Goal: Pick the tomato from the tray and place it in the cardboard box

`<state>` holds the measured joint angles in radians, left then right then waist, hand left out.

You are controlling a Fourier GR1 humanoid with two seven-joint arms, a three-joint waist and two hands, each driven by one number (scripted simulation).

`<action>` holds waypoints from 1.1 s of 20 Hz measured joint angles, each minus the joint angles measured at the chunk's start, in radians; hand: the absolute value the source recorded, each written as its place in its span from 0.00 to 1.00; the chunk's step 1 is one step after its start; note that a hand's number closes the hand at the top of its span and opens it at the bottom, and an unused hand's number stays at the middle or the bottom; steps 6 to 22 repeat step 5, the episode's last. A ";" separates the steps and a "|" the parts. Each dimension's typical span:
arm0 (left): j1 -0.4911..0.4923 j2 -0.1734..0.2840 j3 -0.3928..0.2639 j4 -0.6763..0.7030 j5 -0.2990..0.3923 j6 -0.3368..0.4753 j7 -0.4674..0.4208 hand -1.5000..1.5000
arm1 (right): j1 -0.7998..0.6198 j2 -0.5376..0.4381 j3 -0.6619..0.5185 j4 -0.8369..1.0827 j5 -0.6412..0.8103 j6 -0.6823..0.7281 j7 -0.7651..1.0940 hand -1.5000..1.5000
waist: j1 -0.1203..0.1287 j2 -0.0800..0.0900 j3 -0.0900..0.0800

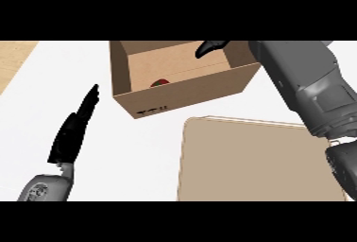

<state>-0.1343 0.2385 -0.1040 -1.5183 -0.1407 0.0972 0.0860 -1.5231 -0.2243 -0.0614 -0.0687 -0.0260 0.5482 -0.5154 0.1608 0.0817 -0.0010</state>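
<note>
Head view shows the right grey forearm (307, 80) reaching from the lower right edge up across the frame, its black right hand (211, 47) over the open top of the brown cardboard box (188, 90), near the box's far rim. Only a few dark fingers of that hand show, spread and pointing down-left into the opening with nothing between them, so the hand reads as released. The left hand (75, 125) stands at the left side of the view above its grey wrist (45, 188), fingers straight and together, pointing up, seen edge-on and holding nothing; it rests there, well apart from the box. The cardboard box sits on the white desk (140, 160) with its top open and a dark mark printed low on its front wall. Inside it, against the near wall at the bottom, lies the small red tomato with a green top (159, 83), only partly seen over the rim. Just in front of the box, toward the right, lies the flat beige rectangular tray (251, 165) with a raised pale edge; the right forearm crosses its far right corner. A strip of light wood surface (14, 59) shows at the upper left beside the desk.
</note>
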 measured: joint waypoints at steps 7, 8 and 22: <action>-0.014 0.000 -0.005 -0.008 0.000 -0.006 -0.001 0.50 | -0.002 -0.089 -0.021 0.004 -0.017 0.035 0.026 0.00 | 0.022 0.016 0.002; -0.014 0.000 -0.005 -0.008 0.000 -0.006 -0.001 0.50 | -0.002 -0.089 -0.021 0.004 -0.017 0.035 0.026 0.00 | 0.022 0.016 0.002; -0.014 0.000 -0.005 -0.008 0.000 -0.006 -0.001 0.50 | -0.002 -0.089 -0.021 0.004 -0.017 0.035 0.026 0.00 | 0.022 0.016 0.002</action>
